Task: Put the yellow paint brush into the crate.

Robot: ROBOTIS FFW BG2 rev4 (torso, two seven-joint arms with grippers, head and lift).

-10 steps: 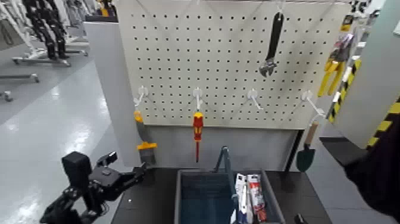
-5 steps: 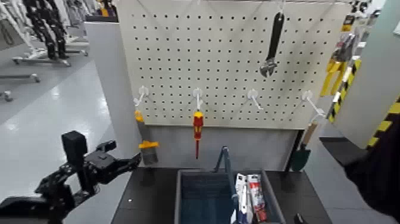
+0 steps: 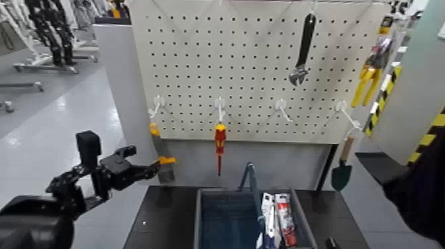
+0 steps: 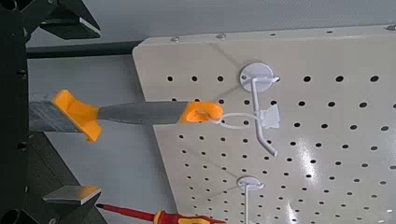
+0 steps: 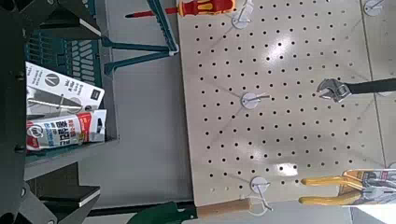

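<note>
The yellow paint brush [image 3: 161, 161] hangs from the leftmost hook of the pegboard, orange handle up, yellow band and dark bristles down. My left gripper [image 3: 147, 170] is raised to the level of the band, just left of it. In the left wrist view the brush [image 4: 140, 113] lies between my two spread fingers [image 4: 71, 19] without touching them, so the left gripper [image 4: 89, 110] is open. The grey-blue crate [image 3: 197, 218] stands on the dark table below, with its handle bar [image 3: 249, 177] upright. My right gripper [image 5: 93, 105] is open and empty, away from the pegboard.
A red-and-yellow screwdriver [image 3: 220, 142] hangs right of the brush. A green trowel [image 3: 342, 172], a black wrench [image 3: 302, 49] and yellow pliers [image 3: 366, 83] hang further right. Tubes and packets [image 3: 278, 215] lie in the crate's right half. A dark shape [image 3: 424, 189] fills the right edge.
My left arm has reached forward to the right. Its open gripper has come level to the brush's band.
</note>
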